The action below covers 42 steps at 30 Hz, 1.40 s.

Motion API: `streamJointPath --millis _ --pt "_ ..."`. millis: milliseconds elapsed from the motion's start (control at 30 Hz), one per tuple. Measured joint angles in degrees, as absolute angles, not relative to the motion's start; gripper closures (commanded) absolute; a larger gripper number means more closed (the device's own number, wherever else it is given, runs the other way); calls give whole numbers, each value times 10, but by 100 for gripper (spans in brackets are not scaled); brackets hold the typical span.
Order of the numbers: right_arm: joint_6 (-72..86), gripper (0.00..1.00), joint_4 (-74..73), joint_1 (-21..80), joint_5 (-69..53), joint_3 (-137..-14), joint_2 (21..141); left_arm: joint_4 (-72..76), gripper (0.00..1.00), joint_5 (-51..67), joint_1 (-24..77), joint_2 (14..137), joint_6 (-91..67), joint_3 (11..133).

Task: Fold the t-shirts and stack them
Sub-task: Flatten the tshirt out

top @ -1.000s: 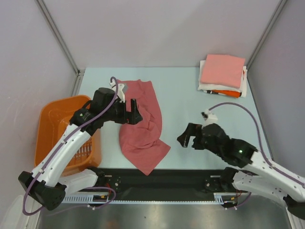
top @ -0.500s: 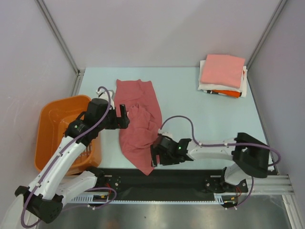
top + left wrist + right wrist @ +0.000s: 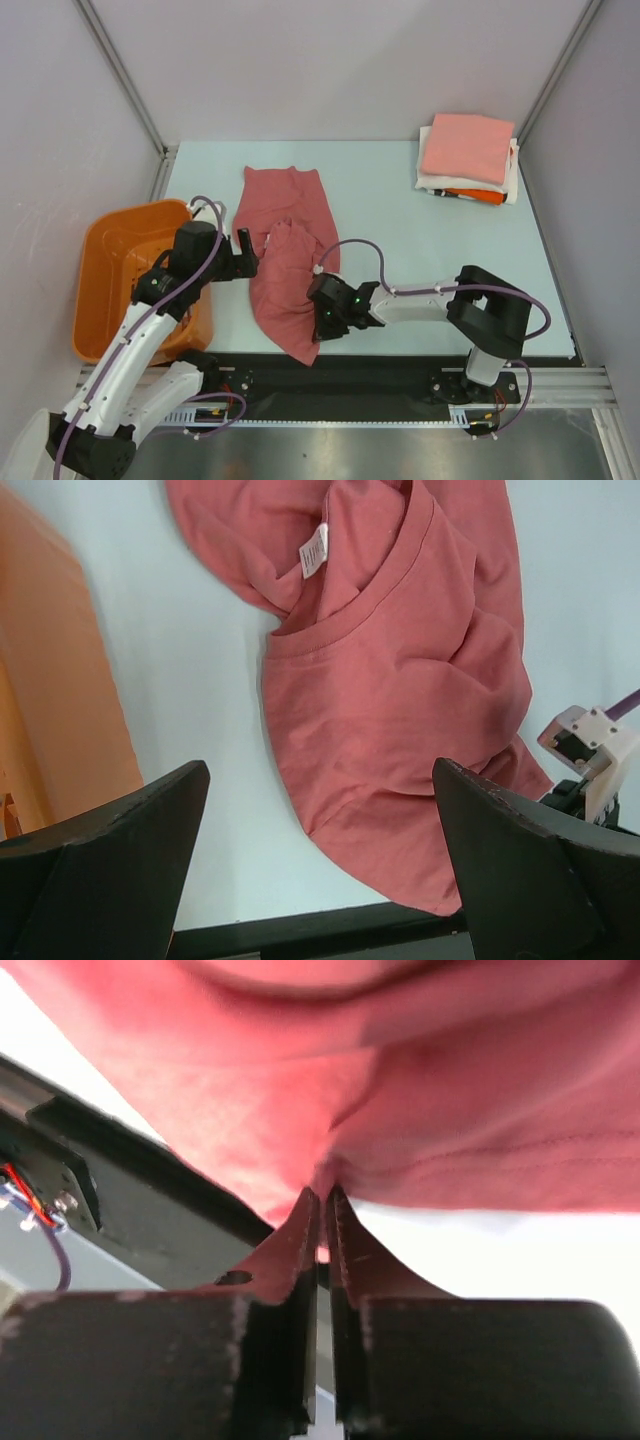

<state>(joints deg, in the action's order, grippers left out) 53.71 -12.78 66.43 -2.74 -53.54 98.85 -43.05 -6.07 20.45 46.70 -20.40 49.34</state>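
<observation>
Dusty-red tee (image 3: 290, 255), one, lies crumpled on the table (image 3: 400, 230) beside one orange basket (image 3: 110, 260); three folded tees (image 3: 468, 160) sit stacked far right. Right gripper (image 3: 322, 1195) pinches its near edge; left gripper (image 3: 243, 252) hangs spread wide, empty.

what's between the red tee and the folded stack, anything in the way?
Nothing. In the top external view only bare table lies between the red tee and the folded stack.
</observation>
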Motion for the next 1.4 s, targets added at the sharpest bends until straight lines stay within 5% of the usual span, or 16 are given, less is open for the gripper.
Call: streamJointPath --millis 200,433,467,533,600,700,833,1067,1200,1400 --pt "514 100 -181 572 -19 -532 929 -416 0 -67 204 457 -204 488" --pt "483 100 -316 340 53 -483 592 -411 0 -72 204 448 -204 484" --pt "473 92 -334 294 54 -474 548 -410 0 -72 204 448 -204 483" --pt "451 35 -363 205 49 -454 486 -409 0 -72 204 448 -204 482" --pt "427 21 -388 135 33 -435 464 -408 0 -72 204 449 -204 480" --pt "410 14 -416 101 7 -418 481 -407 0 -71 204 451 -204 476" --pt "407 12 -421 132 -15 -415 515 -404 0 -69 204 462 -204 476" --pt "453 13 -374 376 25 -442 599 -402 0 -69 204 472 -204 475" --pt "485 20 -325 498 43 -457 699 -399 0 -68 204 472 -204 475" --pt "498 30 -277 541 51 -468 821 -399 0 -67 204 473 -204 475"
